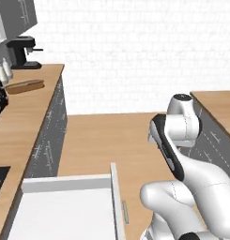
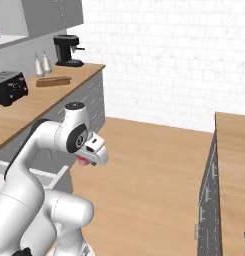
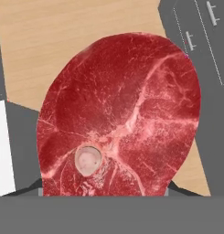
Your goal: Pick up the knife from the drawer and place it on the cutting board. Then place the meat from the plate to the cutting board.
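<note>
Hand view: rounded, marbled red meat [image 3: 120, 116] with pale bone disc, clamped in the fingers.

A white brick wall [image 1: 135, 51] closes the far end of the room, with a pale wooden floor [image 1: 111, 140] running up to it. Left of the floor stands a wooden counter [image 1: 27, 112] on grey cabinets [image 1: 53, 136] (their handles are small and silver); a second counter [image 2: 234, 165] faces it.
</note>
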